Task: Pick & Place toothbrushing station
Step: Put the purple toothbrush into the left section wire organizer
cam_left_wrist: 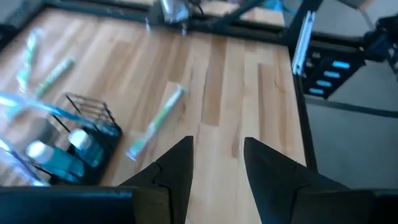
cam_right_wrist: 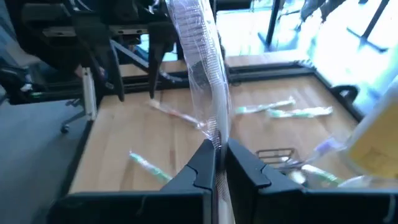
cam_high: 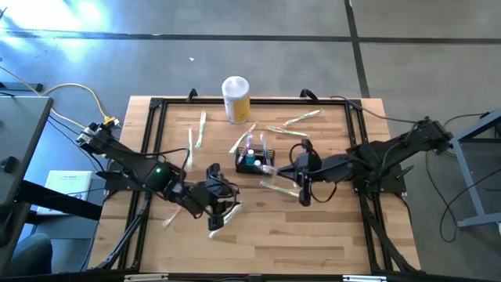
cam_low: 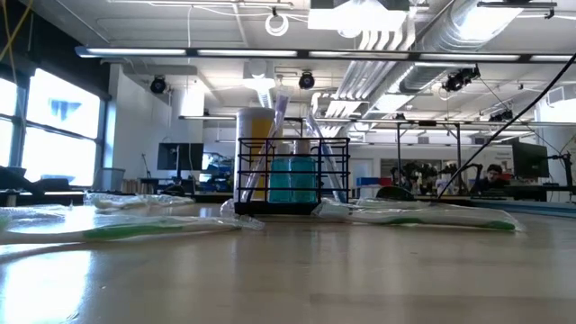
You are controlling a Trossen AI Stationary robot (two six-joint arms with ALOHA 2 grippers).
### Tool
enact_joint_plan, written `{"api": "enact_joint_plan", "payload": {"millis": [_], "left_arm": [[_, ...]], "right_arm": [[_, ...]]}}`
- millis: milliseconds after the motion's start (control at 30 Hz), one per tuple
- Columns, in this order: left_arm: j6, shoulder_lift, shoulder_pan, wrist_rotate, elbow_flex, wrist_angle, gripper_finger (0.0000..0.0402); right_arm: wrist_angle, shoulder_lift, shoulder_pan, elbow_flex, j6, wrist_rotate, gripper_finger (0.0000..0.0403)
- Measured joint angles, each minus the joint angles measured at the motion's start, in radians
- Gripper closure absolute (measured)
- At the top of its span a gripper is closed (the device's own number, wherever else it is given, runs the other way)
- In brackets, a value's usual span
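High view puts the wooden table (cam_high: 313, 243) under me, its planks pale and smooth inside a black metal frame (cam_high: 153, 125). My right gripper (cam_right_wrist: 216, 163) is clenched on a wrapped toothbrush (cam_right_wrist: 202, 56) in clear crinkly film, hanging just beside the toothbrushing station (cam_high: 252, 160), which stands near the table's middle, in front of the yellow-and-white canister (cam_high: 236, 99).

I judge the step in hand is passing this brush to my left gripper. To do it well I would bring the brush between the open left fingers, hold it steady so the limp wrapper does not snag on them, and let go only once they have closed on it.

My left gripper (cam_left_wrist: 216, 163) hovers over bare wood nearer the front edge, its fingers parted with nothing between them.

The station is black wire mesh, boxy, already carrying a teal bottle (cam_low: 292, 178) and leaning brushes. Loose wrapped brushes (cam_high: 296, 119) lie scattered flat about the table, slim and green-tipped.
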Motion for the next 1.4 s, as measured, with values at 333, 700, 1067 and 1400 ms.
{"api": "enact_joint_plan", "payload": {"millis": [333, 700, 1067, 1400], "left_arm": [[0.188, 0.000, 0.000, -0.053, 0.167, 0.058, 0.0264], [0.337, 0.000, 0.106, -0.027, 0.260, 0.110, 0.0264], [0.528, 0.009, 0.226, 0.162, 0.260, 0.252, 0.0264], [0.535, 0.045, 0.284, 0.237, 0.260, 0.280, 0.0264]], "right_arm": [[0.129, -0.047, -0.029, -0.001, -0.117, -0.089, 0.0392], [0.360, -0.048, -0.037, -0.001, -0.221, -0.264, 0.0392], [0.325, -0.048, -0.107, -0.001, -0.163, -0.296, 0.0392], [0.289, -0.047, -0.175, -0.001, -0.152, -0.371, 0.0392]]}}
